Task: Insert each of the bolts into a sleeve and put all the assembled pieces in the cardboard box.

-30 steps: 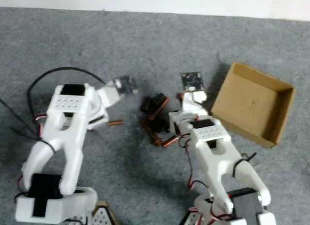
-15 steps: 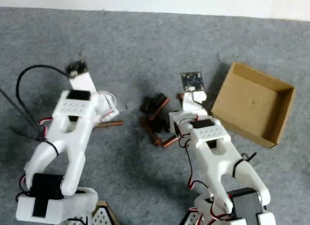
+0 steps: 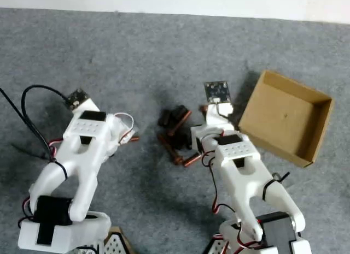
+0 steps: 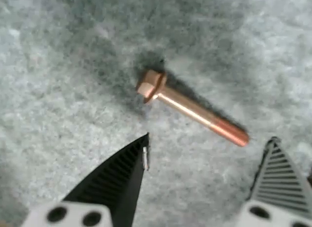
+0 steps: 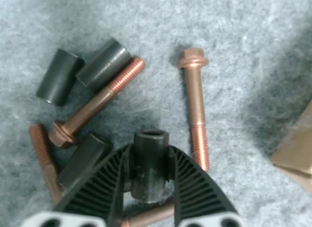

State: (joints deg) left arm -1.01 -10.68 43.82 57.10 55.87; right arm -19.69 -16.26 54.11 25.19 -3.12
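The right gripper (image 5: 150,150) has its ribbed black jaws clamped on a short black cylindrical sleeve (image 5: 151,174), held with its open bore showing past the tips. The left gripper (image 4: 209,141) hangs low over the grey carpet (image 3: 164,52) with its jaws spread wide and nothing between them. A lone copper-coloured flanged bolt (image 4: 192,107) lies flat just ahead of the tips.

The likeliest trouble is on the left. The bolt lies slantwise to the jaw line, so closing on it could roll or swivel its round shank instead of pinching it. A grip far down the threaded end would also leave little free length to enter a bore. On the right, the sleeve's smooth curved wall gives the pads a narrow hold, and an off-axis push from a bolt might tilt it or slide it through. A second bolt (image 5: 146,218) passes just under those jaws, so a lift could drag it along.

The sleeves are matt, dark, thick-walled tubes; three loose sleeves (image 5: 103,65) lie in the pile beside the gripper. The loose bolts (image 5: 195,105) among them have a dull copper sheen, hexagonal flanged heads, plain shanks and threaded ends. The carpet is short, fuzzy pile, soft enough to cradle round parts. The open brown cardboard box (image 3: 314,136) sits just beside the right arm on its outer side, its floor showing.
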